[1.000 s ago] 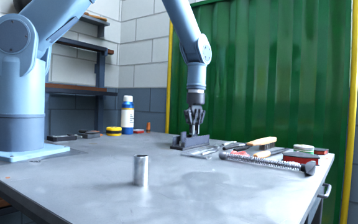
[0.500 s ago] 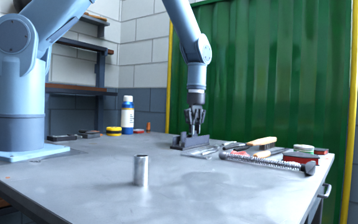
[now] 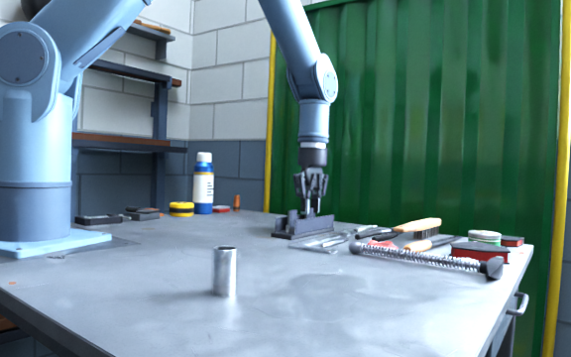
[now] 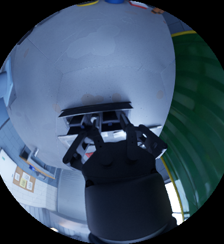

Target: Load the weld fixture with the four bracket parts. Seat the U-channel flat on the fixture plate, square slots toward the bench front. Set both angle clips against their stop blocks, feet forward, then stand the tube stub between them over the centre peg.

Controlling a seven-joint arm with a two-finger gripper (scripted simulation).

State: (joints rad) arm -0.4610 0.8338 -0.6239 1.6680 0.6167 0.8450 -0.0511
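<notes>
The weld fixture (image 3: 303, 225) (image 4: 97, 118) sits at the far side of the bench, a dark plate carrying the U-channel and small clip parts whose exact seating I cannot make out. My gripper (image 3: 311, 204) (image 4: 109, 124) stands directly over it, fingertips down among the parts, open and holding nothing. The tube stub (image 3: 224, 271), a short shiny steel cylinder, stands upright on the bench well in front of the fixture, apart from everything.
The robot's base (image 3: 30, 148) fills the left of the bench. Right of the fixture lie a threaded clamp screw (image 3: 424, 258), wire brushes (image 3: 409, 229), flat metal pieces (image 3: 322, 242) and tape rolls (image 3: 484, 237). A spray can (image 3: 203, 183) stands by the back wall.
</notes>
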